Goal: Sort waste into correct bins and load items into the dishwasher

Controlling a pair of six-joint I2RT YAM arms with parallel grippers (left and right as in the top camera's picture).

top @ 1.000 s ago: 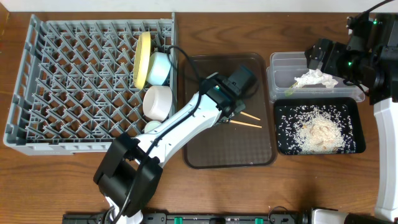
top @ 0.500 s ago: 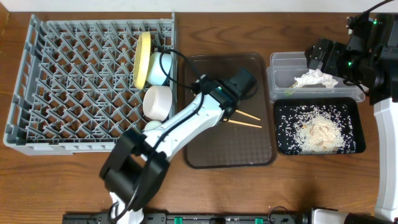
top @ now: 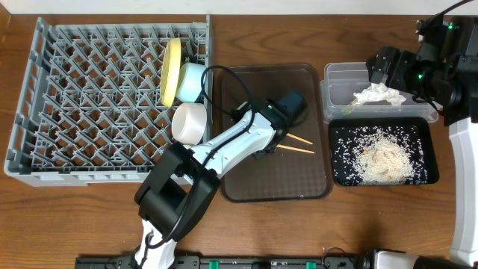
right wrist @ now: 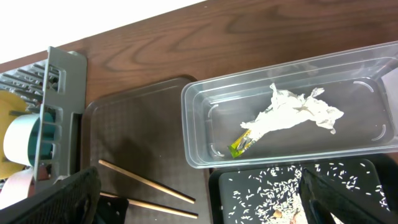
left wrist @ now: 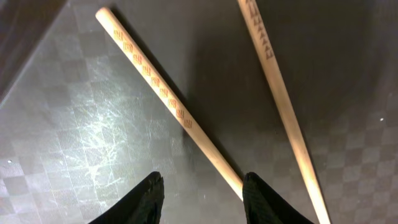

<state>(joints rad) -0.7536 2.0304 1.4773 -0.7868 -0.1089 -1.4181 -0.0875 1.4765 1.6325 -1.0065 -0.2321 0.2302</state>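
One large grey dish rack (top: 89,112) stands on the desk (top: 67,217) just left of the dark brown serving tray (top: 276,183), its right wall almost against the tray's left rim. Along the side of the rack nearest the tray, a round yellow plate (top: 171,71) stands on edge with a light blue bowl (top: 192,82) against it. A white bowl (top: 190,122) sits just below them. On the serving tray itself, across its middle, the pair of chopsticks (top: 299,144) lies flat and not quite parallel, slanting toward the tray's right rim. The left end effector (left wrist: 202,190) hovers low over them, released: its fingers (left wrist: 149,199) are spread, and the nearer chopstick runs into the gap between them, close to one finger, ungripped. Just right of the serving tray's upper half sits the clear plastic tub (top: 334,75), holding the crumpled white napkin (top: 379,95) and the small green-yellow wrapper (right wrist: 241,144). Right of the serving tray's lower half, the black tray (top: 337,175) holds a heap of whitish rice scraps (top: 382,158). Farthest from the serving tray, the right end effector (right wrist: 205,202) hangs above the tub, spread wide and empty.
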